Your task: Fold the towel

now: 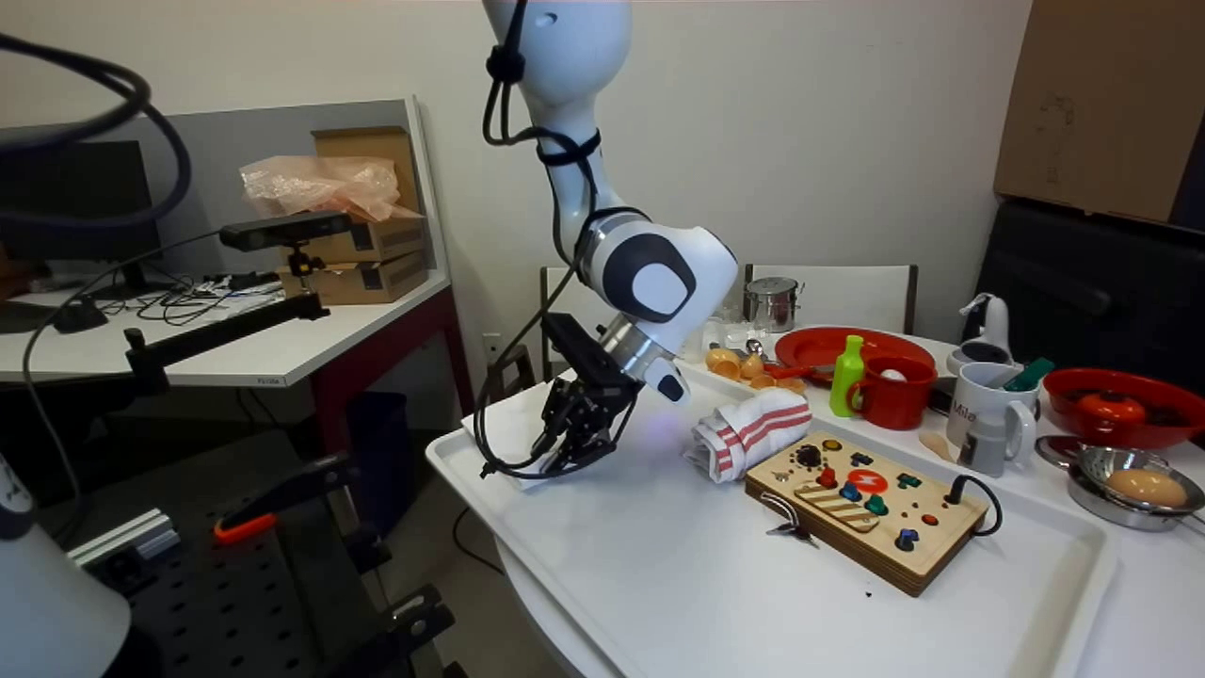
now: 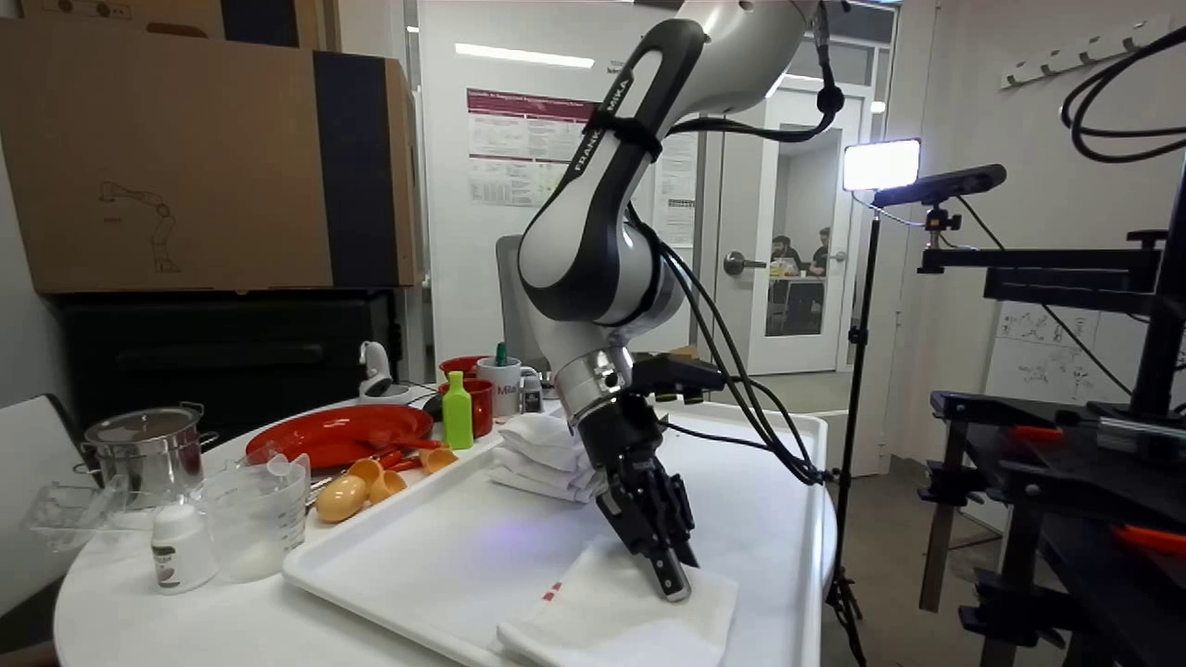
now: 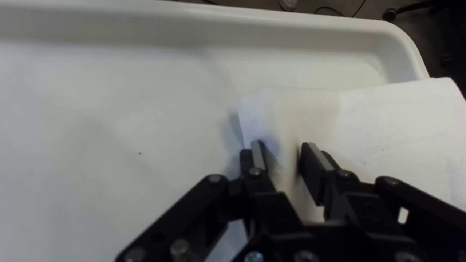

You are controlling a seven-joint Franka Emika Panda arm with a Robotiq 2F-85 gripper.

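Lying beneath the claw (narrowly parted), the towel shows in the gap.

In an exterior view the Franka arm reaches down over a white tray, its tilted gripper low at a white towel with small red marks by its left edge; whether the fingertips press on the fabric cannot be told. Partly hidden by the arm sits a stack of folded white cloth (its layers show at the left). Beyond the tray's left rim, a white table bears a lime-green bottle just in front of a red mug, a "Mila" mug, a red plate, a brown egg beside shell halves, a measuring cup and a steel pot.
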